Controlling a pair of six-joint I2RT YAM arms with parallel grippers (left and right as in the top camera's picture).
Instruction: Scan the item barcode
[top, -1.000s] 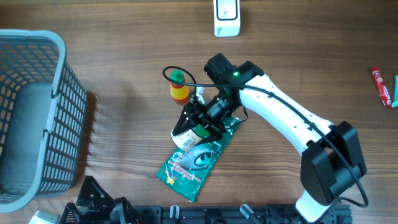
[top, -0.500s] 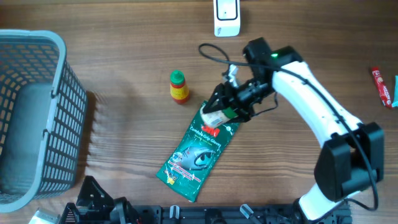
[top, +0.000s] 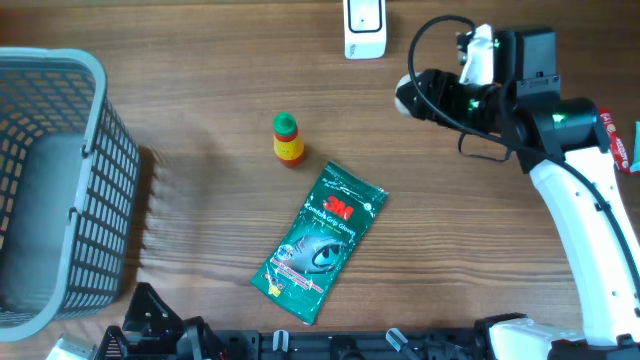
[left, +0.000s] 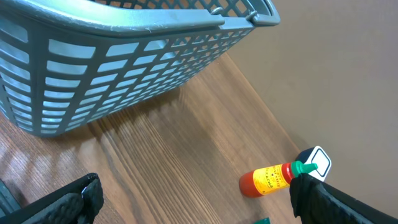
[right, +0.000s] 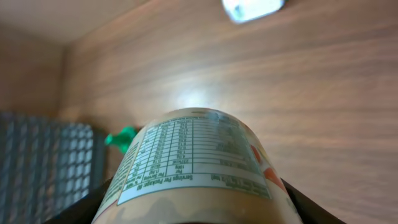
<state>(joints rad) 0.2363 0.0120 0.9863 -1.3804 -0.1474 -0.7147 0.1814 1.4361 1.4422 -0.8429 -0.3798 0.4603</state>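
The labelled container (right: 198, 163) is off the counter (top: 200, 90), clamped in the right pincer (top: 412, 97). The pincer hangs at about 1 o'clock over the counter, near the white scanner (top: 365, 28) at the 12 o'clock edge.

In the wrist view the container's round wall looks rigid and glossy, with a printed nutrition panel wrapped around it. I judge it light and unlikely to crush, but apt to roll or slip between 2 flat fingers if the hold is loose. The best hold is across the middle of the body, keeping the label clear. No barcode shows in these views, so the container probably needs turning about its long axis.

The left pincer (left: 196, 193), down at the 7 o'clock edge, stands wide apart with nothing in it. It faces the sauce bottle (left: 273, 179) and the basket (left: 124, 74).
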